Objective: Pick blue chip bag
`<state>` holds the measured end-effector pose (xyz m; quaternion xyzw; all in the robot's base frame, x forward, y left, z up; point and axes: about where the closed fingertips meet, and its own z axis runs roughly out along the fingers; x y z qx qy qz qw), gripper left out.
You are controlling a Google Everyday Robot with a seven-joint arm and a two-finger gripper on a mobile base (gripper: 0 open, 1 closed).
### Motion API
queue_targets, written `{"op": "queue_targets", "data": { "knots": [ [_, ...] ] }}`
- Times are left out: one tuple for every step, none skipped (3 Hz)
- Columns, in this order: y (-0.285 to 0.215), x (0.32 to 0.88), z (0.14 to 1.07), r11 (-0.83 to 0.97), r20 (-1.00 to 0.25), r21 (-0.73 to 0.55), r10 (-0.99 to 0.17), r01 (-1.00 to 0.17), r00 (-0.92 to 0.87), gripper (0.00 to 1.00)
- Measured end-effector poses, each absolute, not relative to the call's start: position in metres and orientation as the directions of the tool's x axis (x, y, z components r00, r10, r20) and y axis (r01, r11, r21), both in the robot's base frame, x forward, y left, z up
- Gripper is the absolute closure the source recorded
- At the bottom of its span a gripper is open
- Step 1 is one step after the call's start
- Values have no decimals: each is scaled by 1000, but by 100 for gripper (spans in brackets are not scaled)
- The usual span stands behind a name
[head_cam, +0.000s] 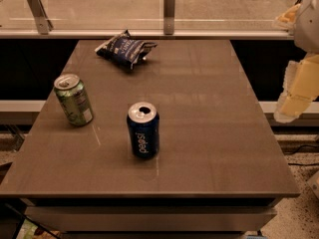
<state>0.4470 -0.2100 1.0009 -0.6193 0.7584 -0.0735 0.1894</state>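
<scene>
Hanging end effector (pixel 290 108) right, blue chip bag (pixel 124 49)

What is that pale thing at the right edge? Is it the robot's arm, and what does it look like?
Yes. The arm is a rounded white shell at the top right. Below it, off the right side of the table, the gripper is pale cream-yellow and blocky, in stacked segments with a rounded tip. No cables or markings show.

Surfaces and finishes: gloss against matt

The blue chip bag (pixel 124 49) was crinkled, shiny foil; the Pepsi can (pixel 143 131) and green can (pixel 74 100) were glossy printed metal with bare silvery tops. The table (pixel 209 133) was smooth and faintly reflective, and the gripper (pixel 296 91), at the right edge beside it, looked like matt cream plastic.
</scene>
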Motion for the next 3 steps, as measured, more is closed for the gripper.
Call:
{"op": "queue_targets", "data": {
  "knots": [
    [-210, 459, 1007, 156, -143, -378, -984, -912, -109, 0],
    [-209, 467, 1010, 98, -101, -430, -993, -897, -61, 0],
    [-206, 474, 1008, 66, -93, -500, -995, -863, -22, 0]
  ]
}}
